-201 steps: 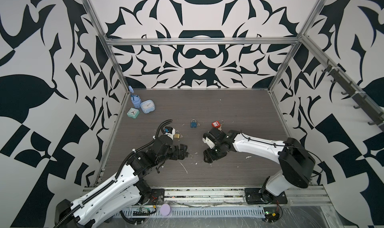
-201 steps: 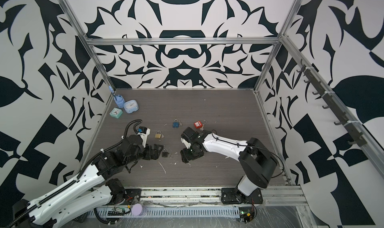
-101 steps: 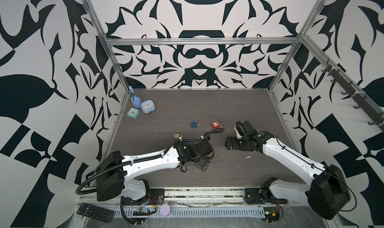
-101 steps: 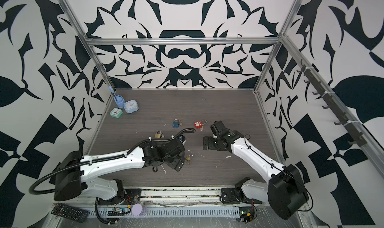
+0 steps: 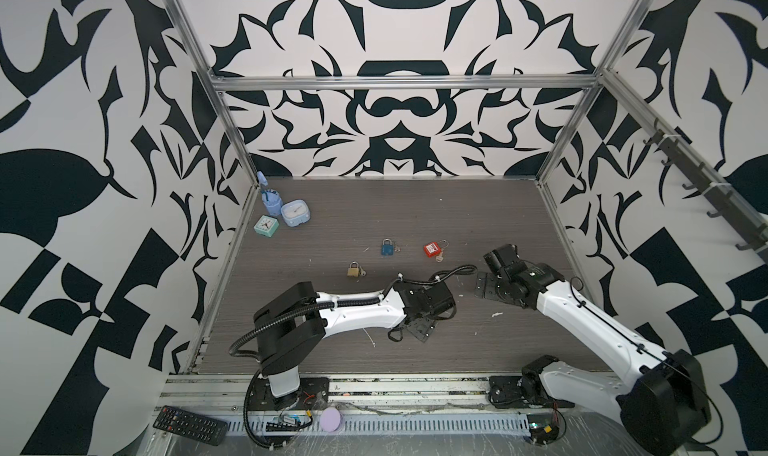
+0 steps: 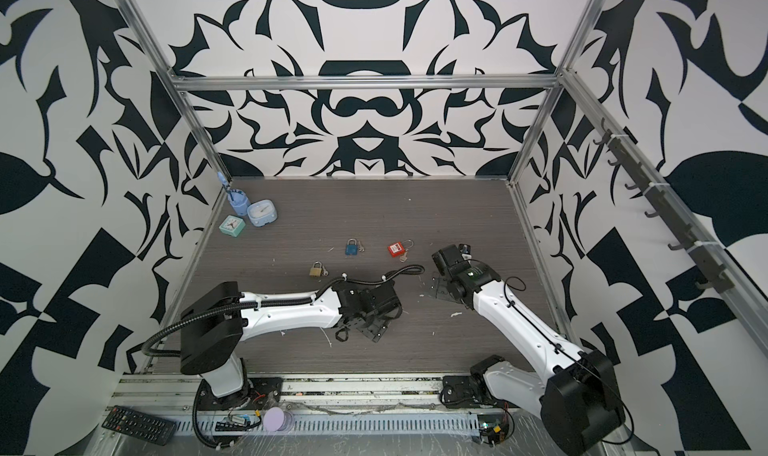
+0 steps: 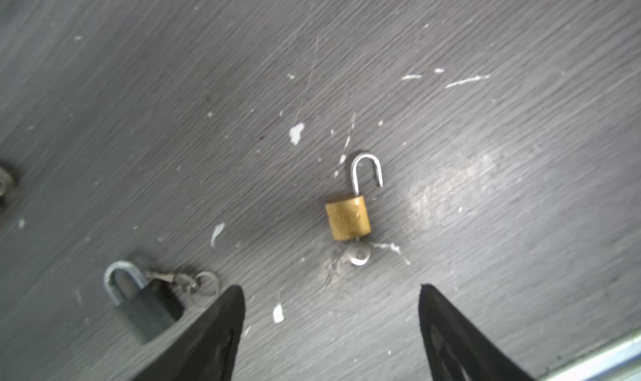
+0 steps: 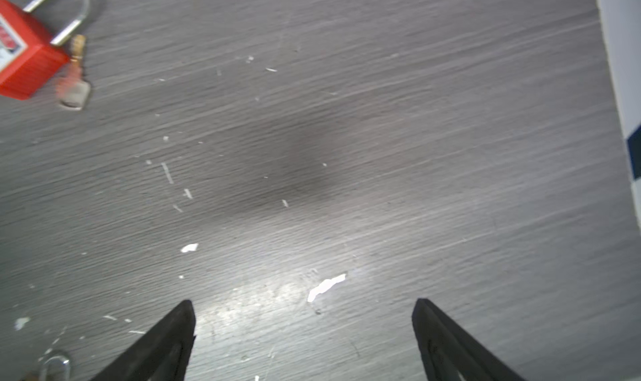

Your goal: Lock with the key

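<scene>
Left wrist view: left fingers (image 7: pixel 208 337) apart, empty, near the open-shackled brass padlock (image 7: pixel 348 218); right fingers (image 8: pixel 163 344) wide apart, empty.

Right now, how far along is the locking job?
Done: nothing sure. The brass lock has its shackle open, key in the body. In hand: nothing; left fingers and right fingers are apart, empty. To do: press the shackle shut and turn the key.

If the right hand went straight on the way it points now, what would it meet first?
Probably just the table: in the right wrist view nothing lies ahead of the open right hand. The red padlock sits well off that line.
</scene>
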Motion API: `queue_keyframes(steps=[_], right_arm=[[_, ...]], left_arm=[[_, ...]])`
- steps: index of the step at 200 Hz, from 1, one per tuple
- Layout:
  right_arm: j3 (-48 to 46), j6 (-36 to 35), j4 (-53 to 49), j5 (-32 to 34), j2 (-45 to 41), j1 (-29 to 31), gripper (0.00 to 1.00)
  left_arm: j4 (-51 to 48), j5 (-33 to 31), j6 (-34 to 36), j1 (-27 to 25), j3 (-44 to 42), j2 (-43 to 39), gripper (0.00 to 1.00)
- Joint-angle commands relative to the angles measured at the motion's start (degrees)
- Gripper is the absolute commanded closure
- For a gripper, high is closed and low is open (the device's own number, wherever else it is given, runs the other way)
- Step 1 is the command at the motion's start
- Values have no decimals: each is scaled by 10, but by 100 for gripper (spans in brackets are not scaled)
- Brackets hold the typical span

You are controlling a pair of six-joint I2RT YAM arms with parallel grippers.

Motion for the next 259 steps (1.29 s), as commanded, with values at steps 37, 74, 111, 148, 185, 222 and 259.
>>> queue_keyframes(steps=[37,74,111,148,185,222,259], right_arm=[[-7,0,4,13,-30,-17,1],[-10,-2,16,2,-32,-21,2],[-12,-9,22,5,-29,-23,1],[-12,-12,24,11,-33,-26,1],[-15,-12,34,7,-38,-27,1],[-15,-14,39,1,-41,-29,1],[-17,-16,45,-6,-44,-29,2]], left_arm=[[-7,19,-24,23,35,49,36],[-20,26,-26,27,57,74,44],[-25,30,-28,27,60,77,51],[-49,35,-41,27,68,84,56],[-58,47,-46,27,71,92,60],[-43,52,-46,27,67,101,61],[-36,43,-42,28,67,105,60]])
